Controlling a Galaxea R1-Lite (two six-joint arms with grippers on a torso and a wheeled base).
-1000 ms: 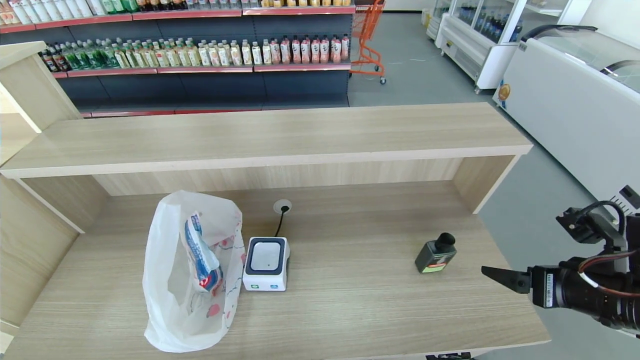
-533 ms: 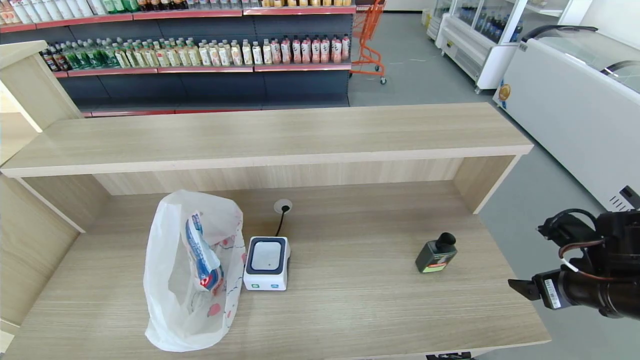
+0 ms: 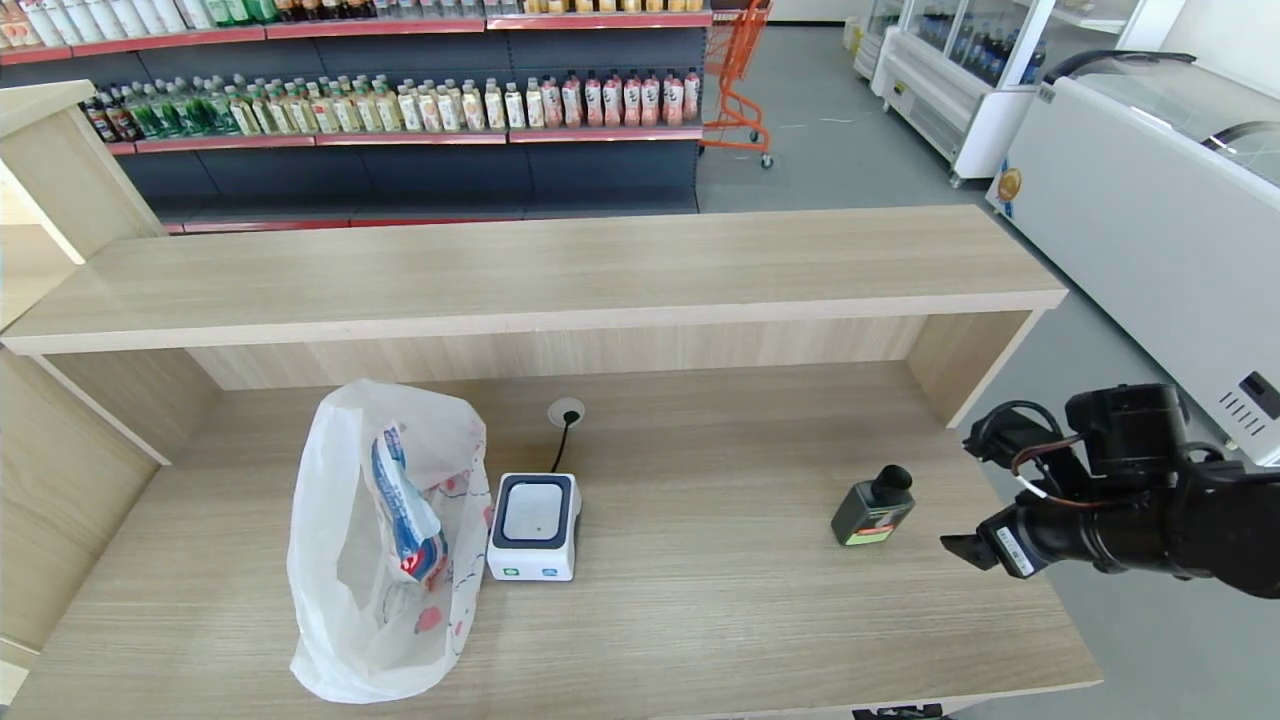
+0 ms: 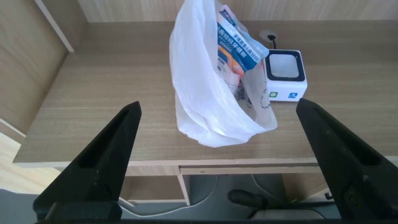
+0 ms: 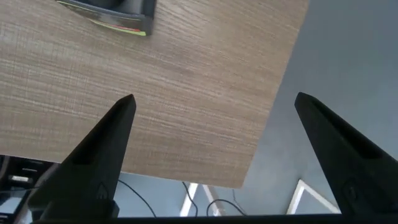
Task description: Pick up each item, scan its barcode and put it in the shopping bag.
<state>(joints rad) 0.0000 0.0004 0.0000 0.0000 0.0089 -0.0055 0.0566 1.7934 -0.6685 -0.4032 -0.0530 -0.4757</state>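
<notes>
Supermarket interior: stocked drink shelves, an orange trolley and white chest freezers stand behind a light wood-grain worktop [image 3: 700, 620] with a raised back ledge. Landmark: a white box-shaped barcode scanner [image 3: 533, 525] with a dark-framed window facing up, sitting on the worktop. A black cable runs from its rear to a round grommet [image 3: 565, 412] just behind it. A white translucent plastic shopping bag [image 3: 340, 560] stands just beside the scanner on the robot's left, mouth open upward, with a blue-and-white packet [image 3: 405, 510] upright inside. A dark green bottle with a black cap [image 3: 872, 508] rests on the worktop well apart from the scanner, to the robot's right; untouched. It stands upright. The right claw [image 5: 214, 98] is beyond the bottle from the scanner, near the worktop's right edge, fingers spread wide and empty. The left claw [image 4: 219, 104] is nearer the robot than the scanner, off the worktop's front edge, fingers likewise spread and empty.
</notes>
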